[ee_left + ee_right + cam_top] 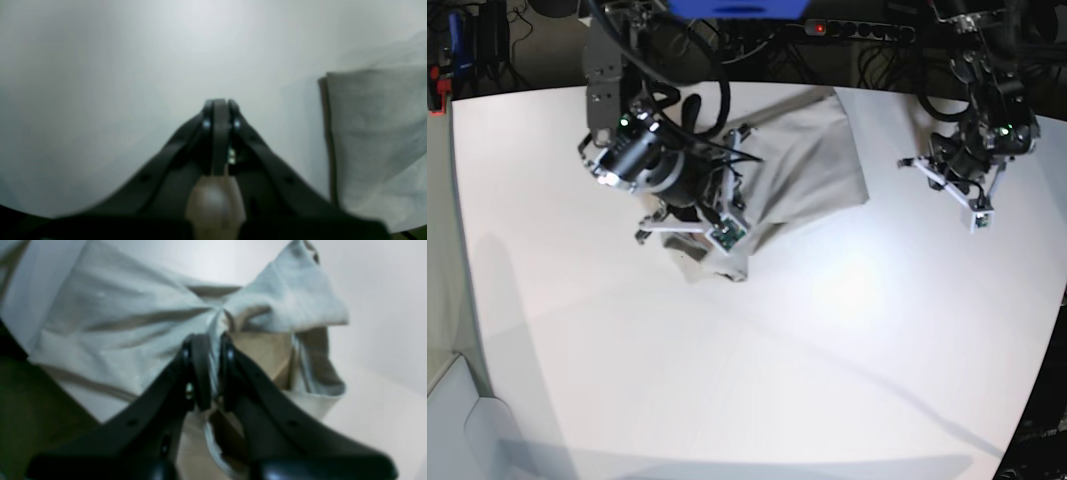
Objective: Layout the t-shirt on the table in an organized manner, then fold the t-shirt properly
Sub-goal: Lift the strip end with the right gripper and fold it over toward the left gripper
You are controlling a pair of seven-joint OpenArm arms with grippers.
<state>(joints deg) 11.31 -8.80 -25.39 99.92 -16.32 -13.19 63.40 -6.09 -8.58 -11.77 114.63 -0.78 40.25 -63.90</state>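
1. The right tool [208,340] is pinching a bunched fold of the t-shirt [110,326], its jaws nearly together with cloth wedged between them; the left tool [220,105] is sitting fully closed on nothing, hanging over bare desk [116,83] beside a straight edge of the shirt [373,133].
2. The t-shirt [812,165] is lying crumpled at the far side of the desk [757,370], partly under the right arm, so the layout step is looking not yet done.
3. Risk: the grip is gathering several layers into a knot, so pulling may be dragging the whole heap instead of spreading one layer, and creases may be getting locked in.
4. Risk: with only one tool holding, the cloth has no anchor and may be sliding or twisting as it is drawn out.
5. Risk: the shirt is lying near the far desk edge, so a pull that way could be sending fabric over it.
6. Room: the near and middle desk are standing open and wide, giving plenty of space for spreading; the left tool is sitting well apart from the right, with free desk between.
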